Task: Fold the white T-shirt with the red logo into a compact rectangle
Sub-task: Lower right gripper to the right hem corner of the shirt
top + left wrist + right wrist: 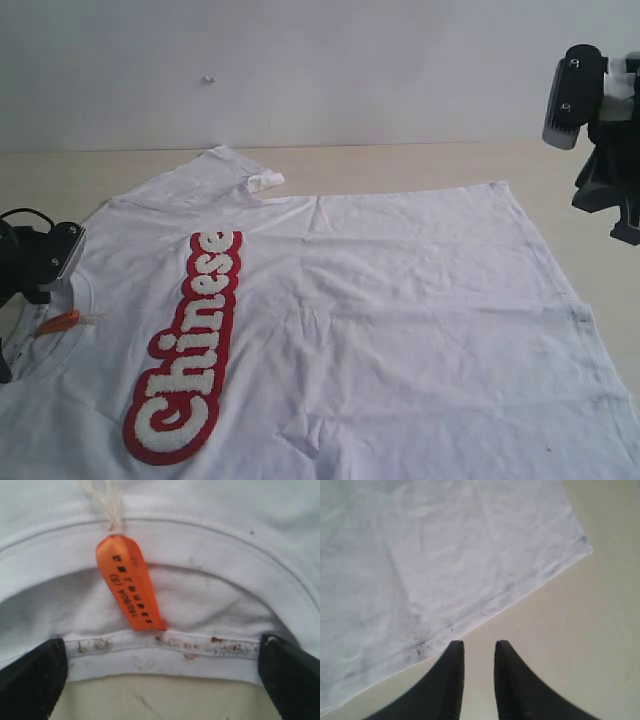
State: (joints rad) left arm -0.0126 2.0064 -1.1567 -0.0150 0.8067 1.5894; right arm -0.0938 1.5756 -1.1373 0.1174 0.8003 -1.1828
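Observation:
The white T-shirt (400,300) lies spread flat on the beige table, its collar at the left and its hem toward the right. The red logo (190,350) runs across the chest. My left gripper (40,262) sits low at the collar. In the left wrist view it (161,647) is open wide, with the ribbed collar edge (165,655) spanning the gap and the orange tag (131,585) just beyond. My right gripper (600,130) hangs above the table's right side. Its fingers (479,645) stand a narrow gap apart over bare table, beside the shirt's hem (470,622), holding nothing.
Bare table (400,160) runs behind the shirt up to a white wall. A sleeve (235,170) with a small turned-up bit of fabric (266,182) points toward the back. The hem corner (582,547) lies on table beyond the right fingers.

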